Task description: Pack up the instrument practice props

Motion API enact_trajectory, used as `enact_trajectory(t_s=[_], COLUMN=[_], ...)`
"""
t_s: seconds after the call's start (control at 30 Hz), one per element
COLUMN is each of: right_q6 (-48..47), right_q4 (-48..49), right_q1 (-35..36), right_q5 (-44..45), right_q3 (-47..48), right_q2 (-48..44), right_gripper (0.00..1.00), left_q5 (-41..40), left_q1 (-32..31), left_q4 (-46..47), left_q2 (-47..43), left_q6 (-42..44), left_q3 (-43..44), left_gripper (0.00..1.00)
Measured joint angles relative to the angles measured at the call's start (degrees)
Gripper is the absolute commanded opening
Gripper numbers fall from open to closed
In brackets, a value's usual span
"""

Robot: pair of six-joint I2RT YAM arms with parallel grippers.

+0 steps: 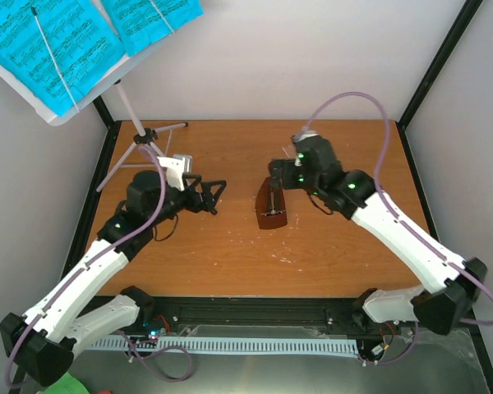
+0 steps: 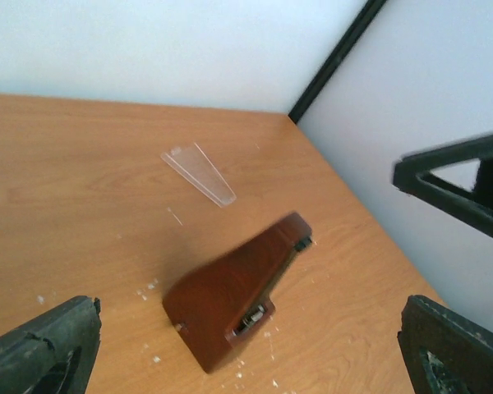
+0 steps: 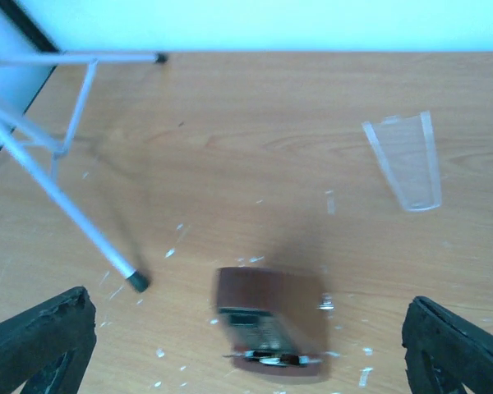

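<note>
The silver tripod music stand stands at the far left, its grey desk holding bright blue sheet-music pages. The brown metronome is mid-table, tipped over and blurred in the left wrist view and the right wrist view. Its clear cover lies apart on the wood, also seen in the right wrist view. My left gripper is open and empty, left of the metronome. My right gripper is open high above the table, fingers wide.
A tripod leg with a black foot reaches onto the table near the metronome. Small white chips are scattered on the wood. White walls and a black frame post close in the back and sides.
</note>
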Motion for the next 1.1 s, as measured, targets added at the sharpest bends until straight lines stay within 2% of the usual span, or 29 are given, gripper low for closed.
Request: enact_trajectory(t_s=[0.13, 0.27, 0.37, 0.5, 0.57, 0.8, 0.9, 1.1], right_q6=[-0.92, -0.68, 0.00, 0.87, 0.98, 0.24, -0.61, -0.66], right_q4=[2.25, 6.54, 9.40, 14.38, 17.77, 25.86, 27.96, 33.92], right_q1=[-9.75, -19.71, -22.82, -23.98, -24.00, -24.04, -24.04, -22.53], right_q5=[-4.59, -11.80, -17.73, -22.67, -25.00, -29.55, -31.52, -35.34], right_q3=[-6.36, -18.84, -27.98, -33.18, -33.92, -33.90, -33.92, -35.41], right_q2=[-6.36, -7.82, -5.44, 0.46, 3.80, 10.80, 11.56, 11.69], right_gripper=[1.00, 1.00, 0.98, 0.89, 0.76, 0.52, 0.50, 0.47], left_q5=[3.89, 7.76, 9.31, 6.01, 2.49, -5.51, -6.78, -7.61], left_q1=[7.32, 15.02, 20.94, 27.89, 28.83, 28.83, 28.83, 28.83], left_q4=[-3.78, -6.12, -8.04, -10.40, -10.08, -5.55, -3.41, -1.40], left_q2=[1.68, 3.41, 4.44, 6.01, 5.29, -4.72, -7.67, -7.50], left_q6=[2.69, 5.68, 7.67, 10.01, 11.74, 17.16, 18.60, 20.06], left_q3=[6.56, 11.21, 12.24, 12.31, 11.08, -0.59, -4.44, -4.92], left_gripper=[0.99, 0.99, 0.99, 0.99, 0.99, 0.99, 1.00, 0.99])
